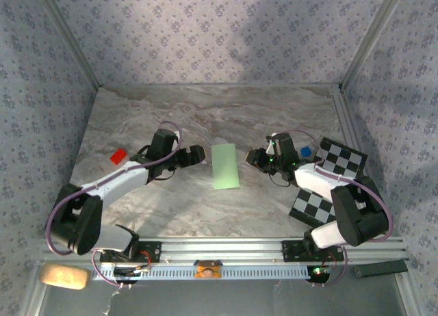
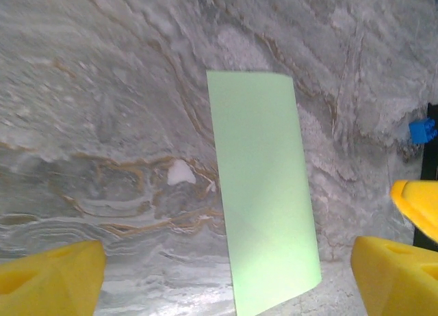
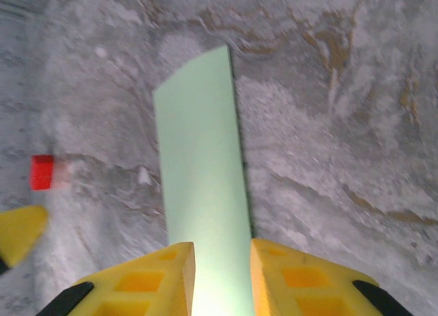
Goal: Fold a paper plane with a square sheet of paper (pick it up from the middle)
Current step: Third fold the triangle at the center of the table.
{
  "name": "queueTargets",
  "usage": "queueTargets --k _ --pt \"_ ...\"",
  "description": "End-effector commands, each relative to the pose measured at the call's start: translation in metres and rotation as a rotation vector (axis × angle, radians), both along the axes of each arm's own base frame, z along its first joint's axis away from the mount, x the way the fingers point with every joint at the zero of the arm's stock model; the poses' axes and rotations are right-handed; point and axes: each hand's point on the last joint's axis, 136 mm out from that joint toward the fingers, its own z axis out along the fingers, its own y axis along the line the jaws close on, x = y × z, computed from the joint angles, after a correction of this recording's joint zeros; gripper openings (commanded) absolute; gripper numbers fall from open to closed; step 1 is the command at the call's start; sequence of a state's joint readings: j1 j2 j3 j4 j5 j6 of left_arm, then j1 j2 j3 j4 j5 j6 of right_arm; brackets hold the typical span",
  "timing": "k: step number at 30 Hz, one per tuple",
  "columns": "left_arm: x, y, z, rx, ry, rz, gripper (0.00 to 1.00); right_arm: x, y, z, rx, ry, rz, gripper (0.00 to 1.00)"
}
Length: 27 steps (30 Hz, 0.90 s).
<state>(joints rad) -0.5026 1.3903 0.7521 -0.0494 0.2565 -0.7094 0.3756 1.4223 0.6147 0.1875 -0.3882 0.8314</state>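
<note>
Right claw (image 1: 254,157): jaws a narrow gap apart, clamped on nothing as far as can be judged. Pale green shows through the gap in the wrist view. From above, tips just right of the sheet's right edge, seemingly short of touching. Left claw (image 1: 197,155): spread wide, empty, tips just left of the sheet's left edge, facing the right claw across it. Square sheet of paper (image 1: 226,166): flat on the bench (image 1: 171,200), centre, between the two claws. Seen as a narrow rectangle, long side running near to far, so probably folded in half once already. No line visible on it in the left wrist view. Paper plane: not yet formed, no tip, no wings. Step in hand, by judgement: taking hold of the folded sheet at mid-length for the next fold. Handling notes: thin matte paper, lying flush, likely to skate under a sideways push. Come in low and level, ease one finger under the edge at the middle, and close gently on both layers. Keep the opposite claw pressing or ready, to stop rotation. Lift only a little, edges kept aligned, before creasing. Further out: small red piece (image 1: 118,156), left, well apart. Blue item (image 1: 304,152), beside the right wrist. Checkered board (image 1: 340,163), right side, under the right arm.
</note>
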Motion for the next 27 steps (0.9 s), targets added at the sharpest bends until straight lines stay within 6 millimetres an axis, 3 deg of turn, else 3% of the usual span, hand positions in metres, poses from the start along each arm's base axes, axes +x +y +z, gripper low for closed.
queueTargets --k 1,5,10,27 --pt "0.003 -0.022 -0.001 -0.067 0.056 -0.027 0.88 -0.006 0.0 -0.004 0.088 0.024 -0.013 0.29" --pt "0.002 -0.035 -0.014 -0.059 0.113 -0.064 0.85 -0.005 0.009 -0.008 0.096 0.039 0.031 0.27" --pt "0.003 -0.036 -0.021 -0.036 0.151 -0.059 0.85 -0.001 0.02 -0.003 0.119 0.035 0.08 0.27" --pt "0.001 -0.052 -0.046 -0.08 0.305 -0.089 0.8 -0.008 0.042 -0.038 0.144 0.182 0.177 0.27"
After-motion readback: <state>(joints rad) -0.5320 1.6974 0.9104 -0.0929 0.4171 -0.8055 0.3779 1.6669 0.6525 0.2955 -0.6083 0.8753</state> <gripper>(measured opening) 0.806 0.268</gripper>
